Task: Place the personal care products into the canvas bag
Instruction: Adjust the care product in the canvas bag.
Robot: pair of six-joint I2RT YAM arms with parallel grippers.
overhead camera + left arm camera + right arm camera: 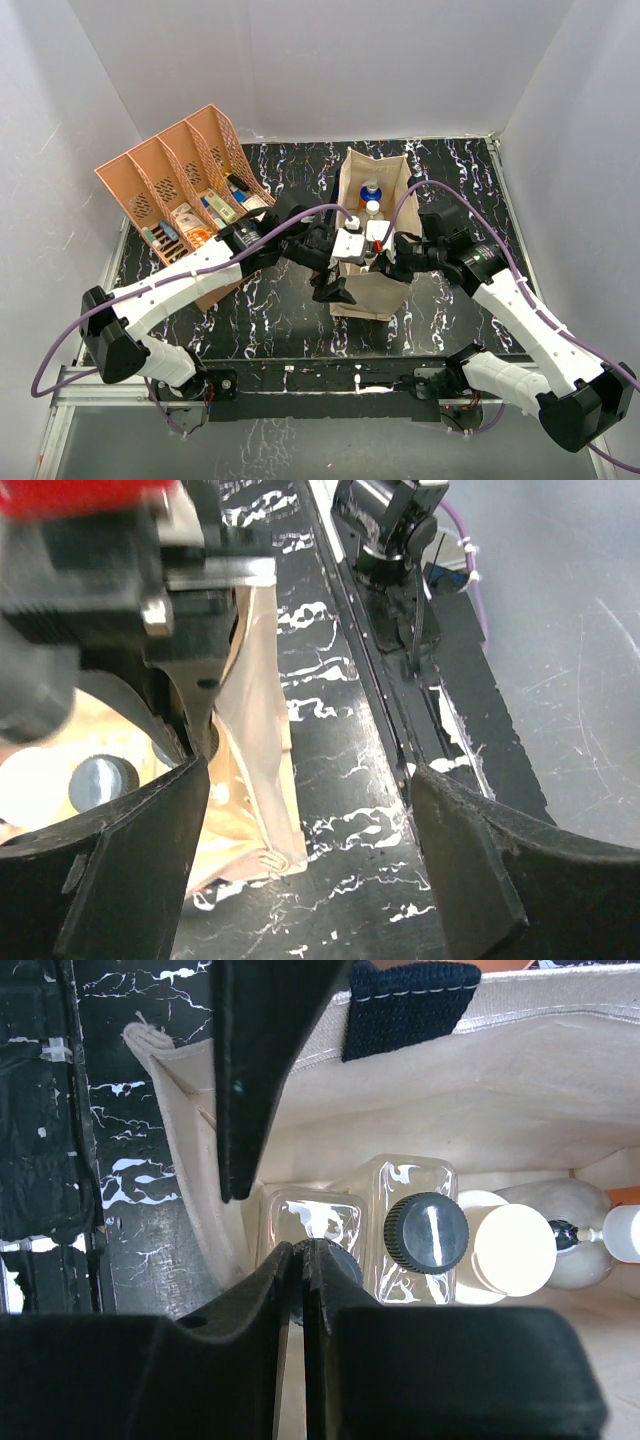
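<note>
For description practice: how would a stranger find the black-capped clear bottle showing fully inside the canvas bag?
Find the cream canvas bag on the black marbled table. Inside stands a row of containers. The wanted bottle sits between a cream cylinder and another clear bottle, alone showing a whole ribbed black cap.

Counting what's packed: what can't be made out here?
Top view: bag interior, under the left arm and right arm.
Right wrist: cap of one clear bottle, mostly behind the shut right gripper.
Left wrist: bag contents, blurred, cut off by left gripper.
Top view: tray items, too small.
</note>
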